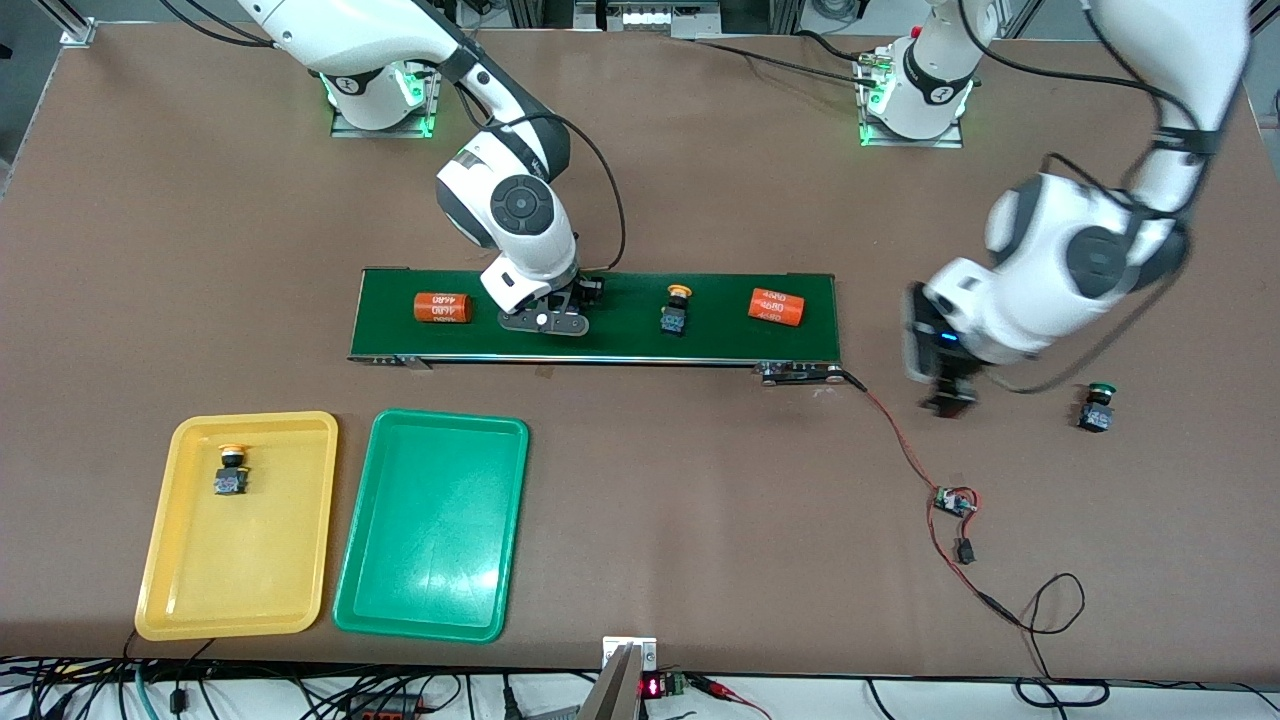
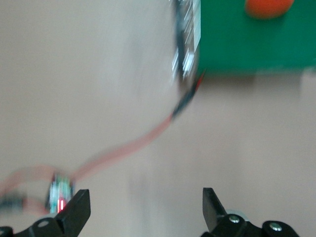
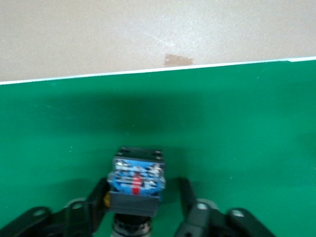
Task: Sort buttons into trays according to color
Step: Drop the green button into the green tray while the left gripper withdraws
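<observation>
On the dark-green belt (image 1: 620, 335), my right gripper (image 1: 588, 290) is down around a button (image 3: 137, 180) with a black-and-blue body. Its cap is hidden. The fingers (image 3: 98, 200) straddle it, one against the body and the other a small gap away. A yellow-capped button (image 1: 677, 308) lies farther along the belt. Another yellow one (image 1: 232, 470) sits in the yellow tray (image 1: 180, 570). The green tray (image 1: 430, 540) beside it holds nothing. A green-capped button (image 1: 1097, 405) stands on the table at the left arm's end. My left gripper (image 1: 945, 395) (image 2: 146, 207) hangs open over bare table beside it.
Two orange cylinders (image 1: 442, 307) (image 1: 777, 307) lie on the belt. A red wire (image 1: 900, 440) runs from the belt's end to a small circuit board (image 1: 955, 500) (image 2: 59, 192) on the table. Both trays stand nearer to the front camera than the belt.
</observation>
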Tool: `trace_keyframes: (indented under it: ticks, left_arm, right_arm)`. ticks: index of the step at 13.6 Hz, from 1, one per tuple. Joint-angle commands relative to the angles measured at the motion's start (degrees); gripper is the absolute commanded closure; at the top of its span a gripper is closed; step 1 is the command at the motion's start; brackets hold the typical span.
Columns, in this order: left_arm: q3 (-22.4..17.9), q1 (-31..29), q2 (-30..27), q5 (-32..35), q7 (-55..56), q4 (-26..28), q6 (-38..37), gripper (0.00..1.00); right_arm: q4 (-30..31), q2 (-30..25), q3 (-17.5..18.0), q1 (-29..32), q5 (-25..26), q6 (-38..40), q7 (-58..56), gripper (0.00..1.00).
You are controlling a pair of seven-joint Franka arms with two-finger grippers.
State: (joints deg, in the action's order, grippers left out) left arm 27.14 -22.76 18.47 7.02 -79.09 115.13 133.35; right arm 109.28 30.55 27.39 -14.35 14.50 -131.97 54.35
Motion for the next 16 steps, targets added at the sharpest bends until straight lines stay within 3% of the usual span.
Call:
trace_keyframes:
  ticks: [1,4,6,8,9,11,14,16]
  left_arm:
    - [-6.5,0.8,0.9,0.1,0.1,-2.8,-0.7,0.0]
    - [-14.2,0.6,3.5,-0.1,6.0,-5.0,-0.1,0.0]
    - [-15.2,-1.0,5.9,-0.1,12.4,-6.0,0.5,0.0]
    - [-16.0,-1.9,9.2,0.0,21.0,-8.9,1.5,0.0]
    - [-16.2,-2.8,11.1,0.1,24.3,-10.7,1.5,0.0]
    - [-16.2,-3.3,14.2,0.0,25.7,-13.6,1.4,0.0]
    - [-16.2,-5.9,16.9,0.0,25.9,-14.8,2.1,0.0]
    - [-16.3,-6.9,18.2,0.0,25.8,-14.7,5.5,0.0]
  right_arm:
    - [-1.3,0.4,-0.3,0.3,0.4,0.8,-0.9,0.79]
    - [-3.3,-0.2,-1.2,0.5,0.0,1.6,-1.2,0.83]
    - [-8.3,-0.5,-3.2,0.9,-0.2,5.7,-4.8,0.83]
    - [-13.5,-0.3,-7.4,1.4,-0.5,9.3,-13.3,0.83]
    - [-15.0,-0.3,-9.6,2.2,-3.8,9.4,-18.4,0.83]
    - [-17.2,0.1,-15.0,2.4,-9.4,9.5,-27.3,0.83]
    - [-19.2,3.1,-20.1,3.2,-9.3,7.6,-36.5,0.83]
    - [-20.1,5.4,-21.7,3.7,-9.2,5.5,-39.1,0.82]
